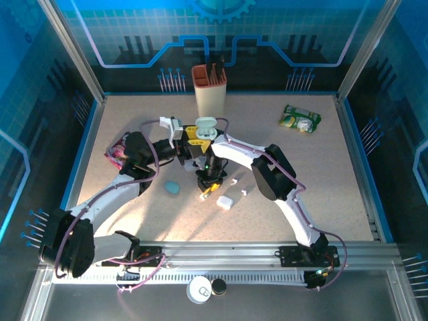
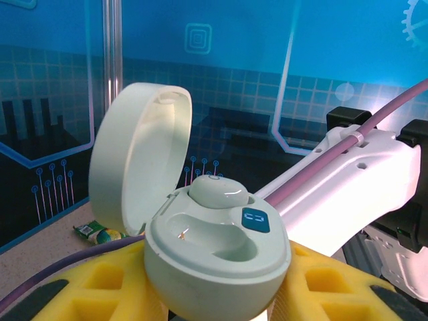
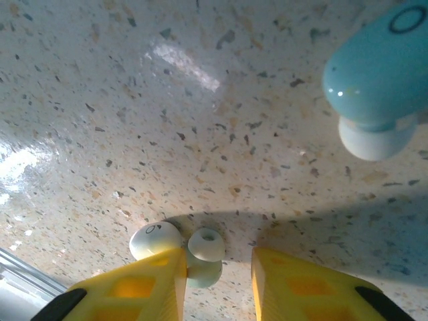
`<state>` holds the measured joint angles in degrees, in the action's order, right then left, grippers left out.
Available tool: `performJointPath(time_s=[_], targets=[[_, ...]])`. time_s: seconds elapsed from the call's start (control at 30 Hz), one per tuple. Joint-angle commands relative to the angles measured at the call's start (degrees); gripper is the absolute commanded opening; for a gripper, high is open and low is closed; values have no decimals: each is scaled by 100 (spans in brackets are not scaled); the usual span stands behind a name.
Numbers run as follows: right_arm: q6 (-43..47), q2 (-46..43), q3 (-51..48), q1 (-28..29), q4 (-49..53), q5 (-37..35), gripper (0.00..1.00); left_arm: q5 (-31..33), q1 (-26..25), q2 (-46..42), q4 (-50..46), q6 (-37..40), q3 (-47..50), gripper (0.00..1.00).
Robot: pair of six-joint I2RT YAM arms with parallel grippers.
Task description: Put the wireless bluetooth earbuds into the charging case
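White case [image 2: 212, 264], lid up, holds one earbud [image 2: 217, 194]; left gripper [image 2: 224, 302] clamps it. Right gripper [image 3: 219, 262] has jaws apart around one more earbud [image 3: 206, 245].

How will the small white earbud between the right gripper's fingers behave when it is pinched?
The earbud looks glossy and rounded, so it may slip out of the right gripper. It seems tiny and light; a nudge would probably roll it on the smooth table.

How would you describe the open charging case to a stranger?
Find the tall beige holder at the back. Just before it, the left gripper holds up a white charging case. Unlike the white case lying nearer, its lid stands open.
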<state>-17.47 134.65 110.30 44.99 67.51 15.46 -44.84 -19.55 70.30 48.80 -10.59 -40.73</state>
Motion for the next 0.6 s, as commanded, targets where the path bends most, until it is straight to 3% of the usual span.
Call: performJointPath(time_s=[0.0, 0.57], targets=[[95, 270, 112, 70, 260, -90, 30, -69, 51, -95, 218, -14, 24, 36], [91, 242, 213, 19, 239, -261, 9, -107, 48, -23, 181, -61, -23, 36]])
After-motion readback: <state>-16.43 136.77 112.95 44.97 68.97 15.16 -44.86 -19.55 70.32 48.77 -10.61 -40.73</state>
